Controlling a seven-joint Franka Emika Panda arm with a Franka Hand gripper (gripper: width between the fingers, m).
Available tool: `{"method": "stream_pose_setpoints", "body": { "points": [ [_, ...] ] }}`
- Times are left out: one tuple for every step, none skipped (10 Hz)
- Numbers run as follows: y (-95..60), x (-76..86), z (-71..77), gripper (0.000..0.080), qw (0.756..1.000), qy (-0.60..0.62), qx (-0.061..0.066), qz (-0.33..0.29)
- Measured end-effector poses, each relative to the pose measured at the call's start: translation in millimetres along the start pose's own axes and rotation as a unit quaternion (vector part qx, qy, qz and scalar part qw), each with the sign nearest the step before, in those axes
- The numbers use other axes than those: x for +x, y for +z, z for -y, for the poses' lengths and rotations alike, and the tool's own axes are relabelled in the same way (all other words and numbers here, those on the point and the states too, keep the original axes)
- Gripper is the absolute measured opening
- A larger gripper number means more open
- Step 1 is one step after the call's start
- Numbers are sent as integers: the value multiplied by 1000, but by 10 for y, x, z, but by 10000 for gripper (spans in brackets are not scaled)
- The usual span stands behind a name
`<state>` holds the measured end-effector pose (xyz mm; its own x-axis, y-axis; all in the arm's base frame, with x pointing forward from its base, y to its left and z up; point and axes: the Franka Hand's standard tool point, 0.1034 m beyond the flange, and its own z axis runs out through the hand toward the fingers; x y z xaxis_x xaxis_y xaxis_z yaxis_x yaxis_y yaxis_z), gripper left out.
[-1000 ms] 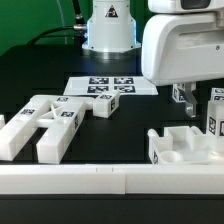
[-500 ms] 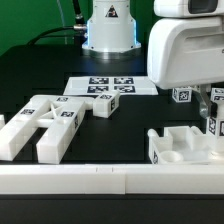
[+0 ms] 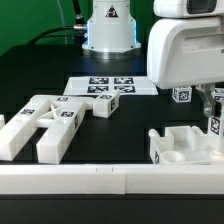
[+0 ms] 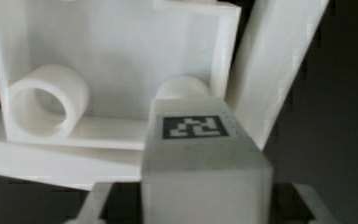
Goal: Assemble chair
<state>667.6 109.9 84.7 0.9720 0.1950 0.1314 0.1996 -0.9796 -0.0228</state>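
Clamping one tagged white bar (image 4: 197,160) between its two fingers, the gripper (image 3: 210,112) hangs at three o'clock in the exterior view, under the arm's bulky white wrist housing (image 3: 185,50). In the wrist view the bar runs straight away from the camera. It carries one square tag on its face, and a dark finger lies against each flank.

Just past the bar's far end sits one blocky white chair part (image 3: 178,145) with one round hole (image 4: 46,100) in a raised corner socket. In the exterior view this part lies at four o'clock, directly below the gripper. Whether the bar touches it, I cannot tell.

One small tagged block (image 3: 183,95) shows beside the gripper, toward the centre. One marker board (image 3: 110,86) lies at twelve o'clock, and one short tagged bar (image 3: 100,107) lies just in front of it. One slotted panel (image 3: 45,125) rests at nine o'clock, well apart from the gripper. One long white rail (image 3: 100,182) crosses at six o'clock.
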Motion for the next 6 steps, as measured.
{"method": "stream_pose_setpoints", "body": {
  "points": [
    [4,3,15,291,999,35,2,-1],
    [5,12,38,291,994,108,2,-3],
    [7,12,33,291,985,170,3,-3],
    [9,12,26,291,973,229,5,-3],
    [10,12,20,291,961,278,7,-2],
    [11,12,10,291,948,317,10,-1]
  ]
}}
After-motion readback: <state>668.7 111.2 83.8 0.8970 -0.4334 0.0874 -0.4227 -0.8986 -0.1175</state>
